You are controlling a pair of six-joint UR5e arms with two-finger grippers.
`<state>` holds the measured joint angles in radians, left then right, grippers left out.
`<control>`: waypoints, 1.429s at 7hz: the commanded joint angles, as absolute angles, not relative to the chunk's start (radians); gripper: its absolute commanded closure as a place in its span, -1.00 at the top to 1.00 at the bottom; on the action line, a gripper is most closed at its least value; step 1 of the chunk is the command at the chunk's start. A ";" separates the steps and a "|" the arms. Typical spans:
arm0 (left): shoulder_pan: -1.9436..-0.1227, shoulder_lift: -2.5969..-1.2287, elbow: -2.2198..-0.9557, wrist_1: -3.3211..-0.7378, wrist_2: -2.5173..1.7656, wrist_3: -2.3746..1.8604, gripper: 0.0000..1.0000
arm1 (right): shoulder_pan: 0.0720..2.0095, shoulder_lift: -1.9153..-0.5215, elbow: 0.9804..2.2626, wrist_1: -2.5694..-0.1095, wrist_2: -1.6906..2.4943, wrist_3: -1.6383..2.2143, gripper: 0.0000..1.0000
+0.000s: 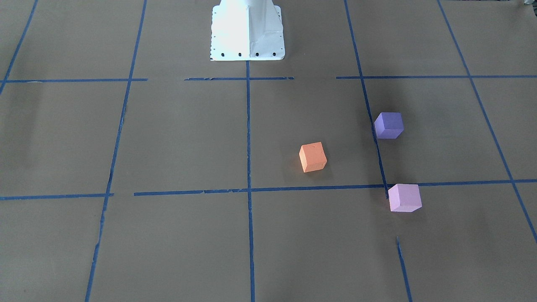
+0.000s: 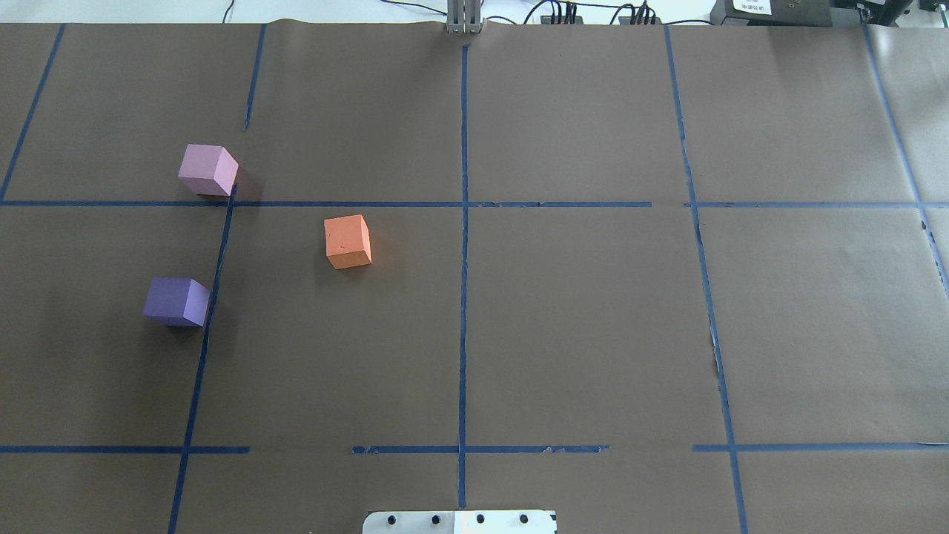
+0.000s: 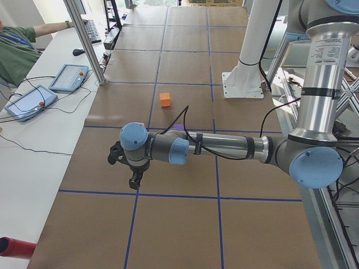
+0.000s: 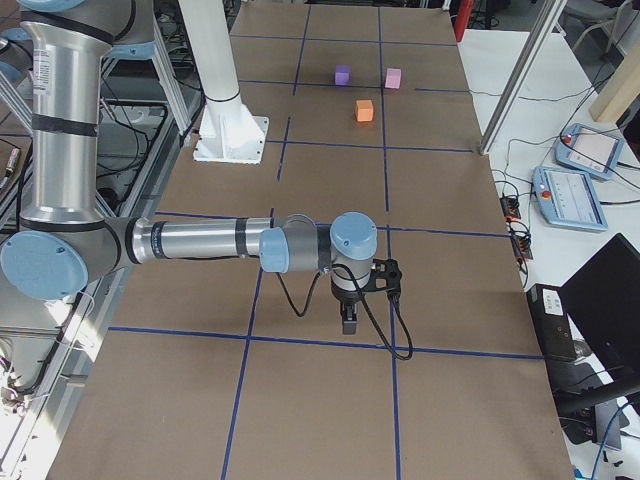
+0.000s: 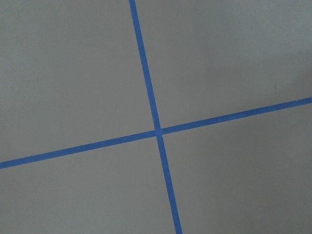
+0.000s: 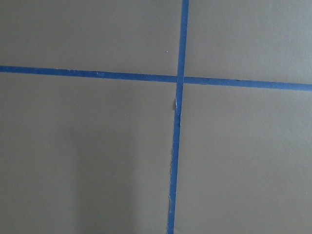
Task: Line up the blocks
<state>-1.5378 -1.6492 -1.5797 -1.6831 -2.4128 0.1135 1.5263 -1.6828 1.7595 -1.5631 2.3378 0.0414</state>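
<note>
Jaws of the left arm (image 3: 224, 147) and right arm (image 4: 200, 240) are shown only in side views, so open or closed cannot be told; both are held over the surface (image 2: 578, 326) ends, apparently parked. On the robot's left, purple block (image 2: 176, 302), orange block (image 2: 348, 241) and pink block (image 2: 208, 170) are seen unaligned, caught overhead, missed by wrist cameras.
</note>
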 commanded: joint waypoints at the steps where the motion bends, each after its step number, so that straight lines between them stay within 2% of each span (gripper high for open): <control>1: -1.467 -1.672 -1.661 -1.690 -2.414 0.044 1.00 | 1.526 -1.683 1.759 -1.563 2.338 0.041 1.00; 6: -1.017 -2.021 -1.661 -1.732 -2.284 -0.827 1.00 | 1.526 -1.683 1.759 -1.563 2.338 0.041 1.00; 7: -0.914 -2.069 -1.645 -1.735 -2.243 -0.960 1.00 | 1.526 -1.683 1.759 -1.563 2.338 0.041 1.00; 9: -0.823 -2.205 -1.537 -1.750 -2.171 -1.156 1.00 | 1.526 -1.683 1.759 -1.563 2.338 0.041 1.00; 10: -0.787 -2.213 -1.519 -1.749 -2.101 -1.208 1.00 | 1.526 -1.683 1.759 -1.563 2.338 0.041 1.00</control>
<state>-0.8419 -2.1780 -1.5550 -1.7474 -2.1747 -1.1208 1.5263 -1.6827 1.7595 -1.5631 2.3378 0.0414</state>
